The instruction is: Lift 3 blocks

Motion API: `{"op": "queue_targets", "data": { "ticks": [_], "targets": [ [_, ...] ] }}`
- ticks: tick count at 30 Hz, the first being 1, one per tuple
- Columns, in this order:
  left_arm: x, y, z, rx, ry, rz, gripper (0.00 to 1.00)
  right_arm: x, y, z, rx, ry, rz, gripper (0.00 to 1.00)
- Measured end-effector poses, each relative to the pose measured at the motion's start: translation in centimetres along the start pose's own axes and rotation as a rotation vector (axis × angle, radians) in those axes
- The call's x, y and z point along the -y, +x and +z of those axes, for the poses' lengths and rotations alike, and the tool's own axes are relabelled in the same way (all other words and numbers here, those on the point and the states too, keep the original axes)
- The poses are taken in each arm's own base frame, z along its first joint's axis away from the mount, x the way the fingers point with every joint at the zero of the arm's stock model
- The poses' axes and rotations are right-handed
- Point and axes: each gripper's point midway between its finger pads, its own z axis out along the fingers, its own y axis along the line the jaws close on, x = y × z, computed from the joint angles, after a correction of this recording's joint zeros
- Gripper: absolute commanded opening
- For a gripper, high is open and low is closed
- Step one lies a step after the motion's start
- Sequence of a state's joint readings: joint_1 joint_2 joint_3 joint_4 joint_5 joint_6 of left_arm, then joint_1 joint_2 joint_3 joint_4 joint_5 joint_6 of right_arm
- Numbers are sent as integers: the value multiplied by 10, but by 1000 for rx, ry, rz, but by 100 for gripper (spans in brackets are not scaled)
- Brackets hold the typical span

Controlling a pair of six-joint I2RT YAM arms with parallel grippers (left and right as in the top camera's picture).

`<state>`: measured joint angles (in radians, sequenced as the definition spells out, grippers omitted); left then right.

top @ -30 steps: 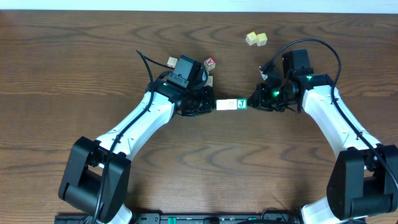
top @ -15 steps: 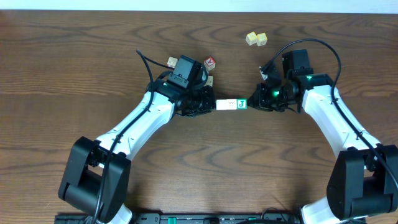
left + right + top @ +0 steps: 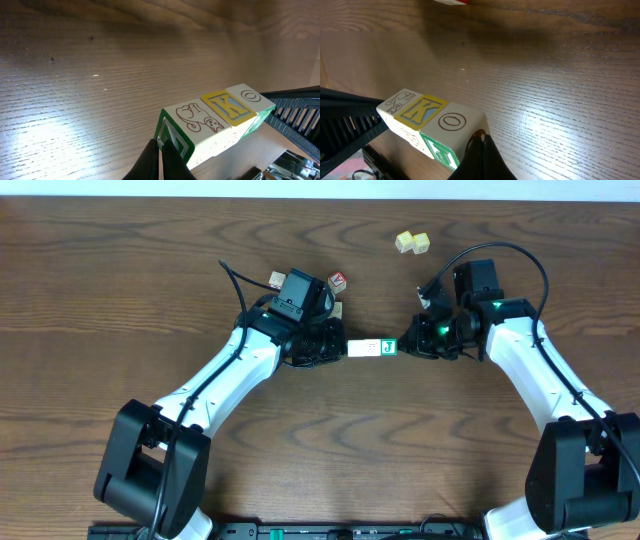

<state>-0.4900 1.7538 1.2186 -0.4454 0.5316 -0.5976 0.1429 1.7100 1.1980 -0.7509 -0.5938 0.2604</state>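
Three blocks form one short row (image 3: 372, 347) between my two grippers. The block with the green "J" face (image 3: 389, 347) is at the right end, and a whitish block (image 3: 357, 347) is at the left end. My left gripper (image 3: 343, 347) is shut, its tips (image 3: 161, 160) pressing the green-edged end of the cat-drawing block (image 3: 197, 120). Then come the yellow "K" block (image 3: 226, 106) and the circle-marked block (image 3: 250, 96). My right gripper (image 3: 402, 346) is shut too, its tips (image 3: 479, 145) pushing on the circle-marked block (image 3: 452, 121). The row is squeezed end to end.
A red-faced cube (image 3: 338, 281) and a cream cube (image 3: 274, 279) lie behind my left arm. Two pale yellow cubes (image 3: 412, 243) sit at the back right. A cable loops over each wrist.
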Motion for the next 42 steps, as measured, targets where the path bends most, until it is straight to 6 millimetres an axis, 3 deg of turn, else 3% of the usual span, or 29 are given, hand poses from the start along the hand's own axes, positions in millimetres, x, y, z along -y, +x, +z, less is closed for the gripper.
{"op": "queue_targets", "data": {
  "ticks": [42],
  "targets": [
    [-2, -2, 0, 10, -12, -2, 7, 0, 3, 3, -7, 23, -9, 1]
  ]
}}
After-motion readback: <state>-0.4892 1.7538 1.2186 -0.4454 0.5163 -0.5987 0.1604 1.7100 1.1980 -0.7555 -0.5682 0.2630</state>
